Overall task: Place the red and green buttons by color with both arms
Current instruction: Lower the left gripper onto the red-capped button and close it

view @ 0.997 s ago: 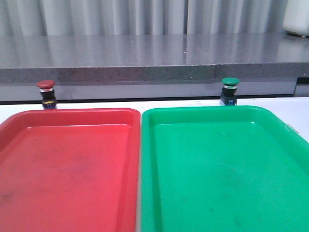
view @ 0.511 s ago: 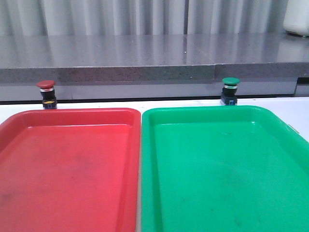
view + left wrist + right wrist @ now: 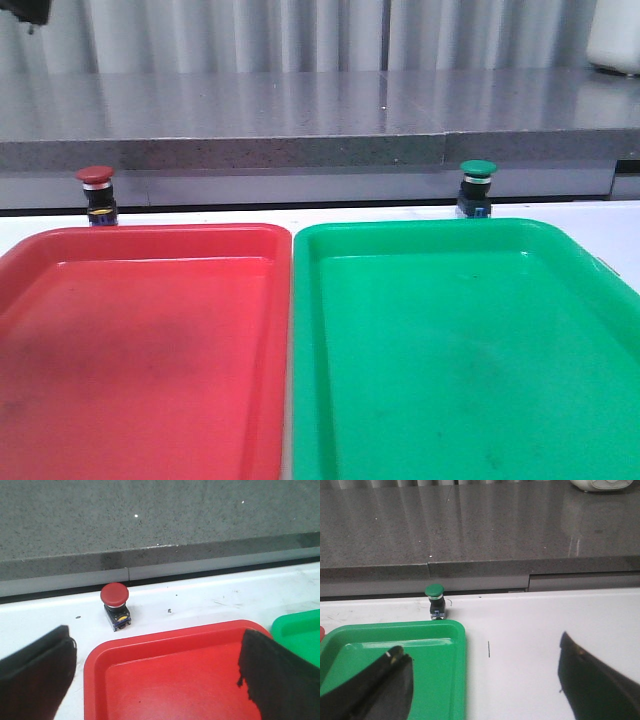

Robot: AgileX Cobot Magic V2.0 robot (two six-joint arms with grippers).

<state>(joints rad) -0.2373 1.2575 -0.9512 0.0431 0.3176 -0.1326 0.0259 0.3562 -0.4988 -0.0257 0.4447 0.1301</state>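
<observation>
The red button (image 3: 97, 193) stands upright on the white table behind the red tray (image 3: 140, 240); it also shows in the left wrist view (image 3: 115, 605). The green button (image 3: 476, 187) stands upright behind the green tray (image 3: 420, 235); it also shows in the right wrist view (image 3: 435, 600). My left gripper (image 3: 157, 667) is open and empty, above the red tray's far end, short of the red button. My right gripper (image 3: 480, 672) is open and empty, over the green tray's far corner and the bare table, short of the green button. A dark bit of the left arm (image 3: 22, 10) shows at the front view's top left corner.
A grey stone ledge (image 3: 320, 150) runs behind the buttons. The two trays sit side by side and fill the front of the table. A white object (image 3: 615, 40) stands on the ledge at the far right. White table (image 3: 560, 620) lies right of the green tray.
A dark part of the left arm has come into the top left corner of the front view. The buttons and trays have not moved.
</observation>
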